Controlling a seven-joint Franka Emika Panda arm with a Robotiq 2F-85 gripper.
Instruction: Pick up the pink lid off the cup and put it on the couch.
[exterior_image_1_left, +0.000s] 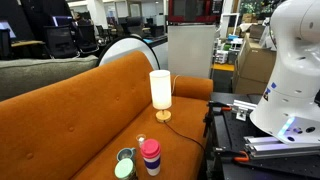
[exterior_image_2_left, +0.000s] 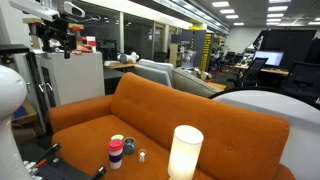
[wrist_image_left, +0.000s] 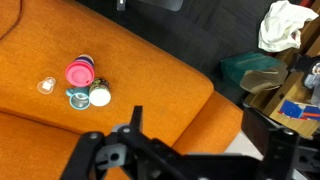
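A cup with a pink lid (wrist_image_left: 80, 72) stands on the orange couch seat (wrist_image_left: 140, 70). It also shows in both exterior views (exterior_image_1_left: 150, 150) (exterior_image_2_left: 116, 146), the cup having a dark band under the lid. My gripper (wrist_image_left: 195, 125) is open and empty, high above the couch, well to the right of the cup in the wrist view. In an exterior view the gripper (exterior_image_2_left: 60, 30) hangs high at the upper left, far from the cup.
A small green-rimmed container (wrist_image_left: 99, 95) (exterior_image_1_left: 125, 163) and a small clear object (wrist_image_left: 45, 86) lie beside the cup. A white cylindrical lamp (exterior_image_1_left: 160, 90) (exterior_image_2_left: 184, 152) stands on the couch. A black table edge (exterior_image_1_left: 225, 140) borders the couch. Office clutter lies beyond.
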